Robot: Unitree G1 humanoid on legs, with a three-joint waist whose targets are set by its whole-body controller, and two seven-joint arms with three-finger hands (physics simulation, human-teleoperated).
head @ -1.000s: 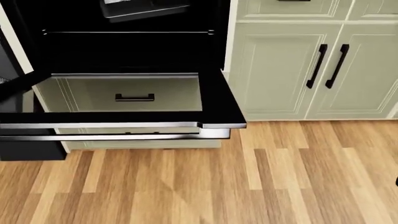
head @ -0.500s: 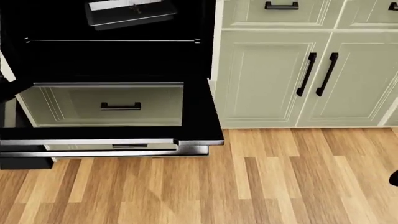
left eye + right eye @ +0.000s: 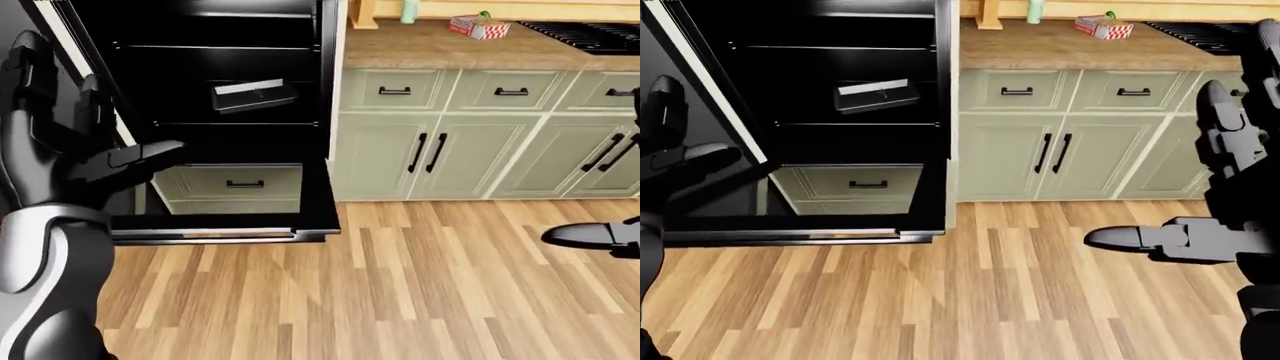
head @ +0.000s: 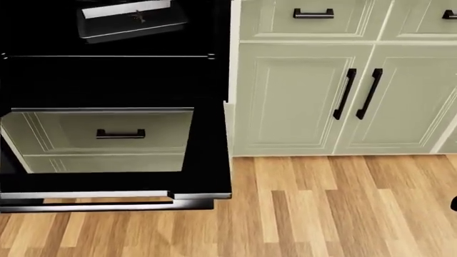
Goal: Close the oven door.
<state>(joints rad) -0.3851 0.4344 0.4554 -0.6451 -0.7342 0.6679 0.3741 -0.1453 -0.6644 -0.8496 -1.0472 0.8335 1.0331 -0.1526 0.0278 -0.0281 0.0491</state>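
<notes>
Compared with the earlier head-view pictures, the whole scene has slid left and down, so the camera has moved; the cabinets themselves have not.

Head view: the oven door [image 4: 207, 160] hangs open and flat at lower left, its silver handle [image 4: 107, 199] along the near edge above the wooden floor [image 4: 321, 214]. A drawer front shows through the door glass. Inside the dark oven [image 4: 114, 75] a metal tray [image 4: 128, 19] sits above a wire rack. Green cabinets [image 4: 300, 96] fill the right. Only a dark fingertip of the right hand appears, at the right edge.

Left-eye view: the left hand [image 3: 75, 142] stands at the left, beside the open door and apart from it, fingers [image 3: 140, 155] spread and empty. At the top, a countertop [image 3: 430, 45] carries a small red-and-white box [image 3: 478, 27].

Right-eye view: the right hand [image 3: 1205, 187] is raised at the right, well apart from the oven, fingers [image 3: 1130, 238] spread, holding nothing.
</notes>
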